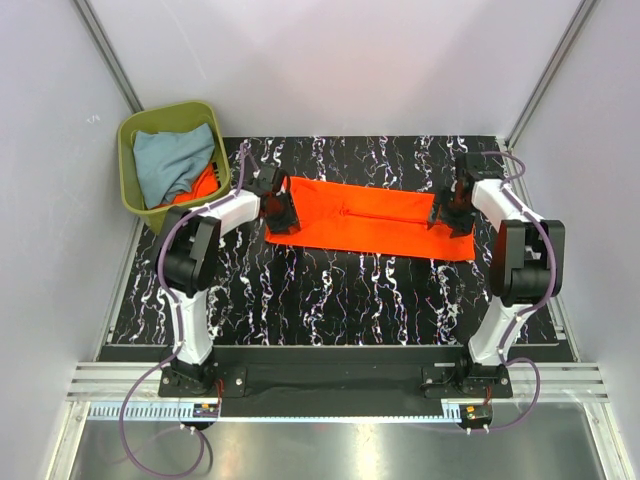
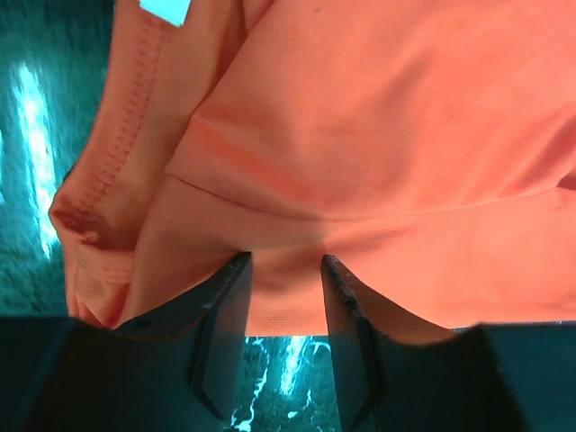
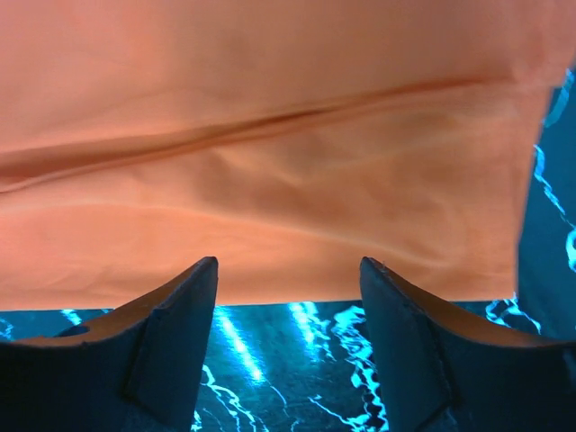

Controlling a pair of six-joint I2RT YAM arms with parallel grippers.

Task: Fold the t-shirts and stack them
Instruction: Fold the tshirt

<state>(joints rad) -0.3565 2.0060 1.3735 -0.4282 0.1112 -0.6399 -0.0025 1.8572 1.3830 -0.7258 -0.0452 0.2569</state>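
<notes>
The left gripper (image 2: 286,263) is half-open, its tips touching the orange t-shirt (image 2: 378,135). The right gripper (image 3: 288,265) gapes wide at the shirt's edge, gripping nothing.

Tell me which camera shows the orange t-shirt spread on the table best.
The top external view: it shows the whole orange t-shirt flat on the table. The left wrist view shows only a seamed corner; the right wrist view only one plain edge.

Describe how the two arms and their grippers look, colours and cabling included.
Both the left arm and the right arm have white shells with black joints. A purple cable loops along each. The left gripper and right gripper are black, each with two dark, flat fingers tapering toward the tips.
</notes>
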